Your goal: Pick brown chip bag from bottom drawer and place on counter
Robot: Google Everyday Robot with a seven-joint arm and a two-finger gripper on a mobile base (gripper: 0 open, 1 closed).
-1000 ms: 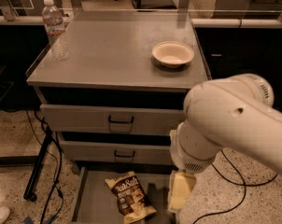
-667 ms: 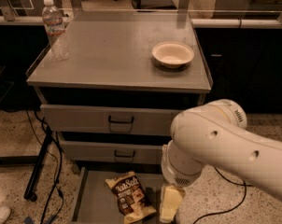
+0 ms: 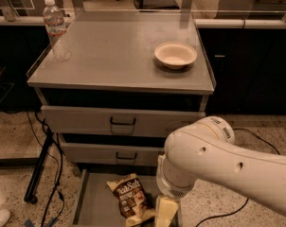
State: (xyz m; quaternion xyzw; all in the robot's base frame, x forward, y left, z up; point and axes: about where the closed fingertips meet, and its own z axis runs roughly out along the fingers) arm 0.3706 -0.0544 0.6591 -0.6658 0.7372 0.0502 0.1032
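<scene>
Hovering low over the bottom drawer (image 3: pixel 92 203), my gripper (image 3: pixel 165 213) sits at the drawer's right side, just beside the lower right edge of the brown chip bag (image 3: pixel 130 200). It's spread open, but honestly can't tell if it's touching the bag, since my own chunky white arm (image 3: pixel 218 162) blocks most of it. The bag lies flat in the pulled-out drawer, label up. Up on the counter (image 3: pixel 114 51) there's a tan bowl (image 3: pixel 175 55) on the right and a water bottle (image 3: pixel 56 30) at the left edge.

High front view, angled down on counter (image 3: pixel 114 56), pincer (image 3: pixel 165 213) bottom centre
</scene>
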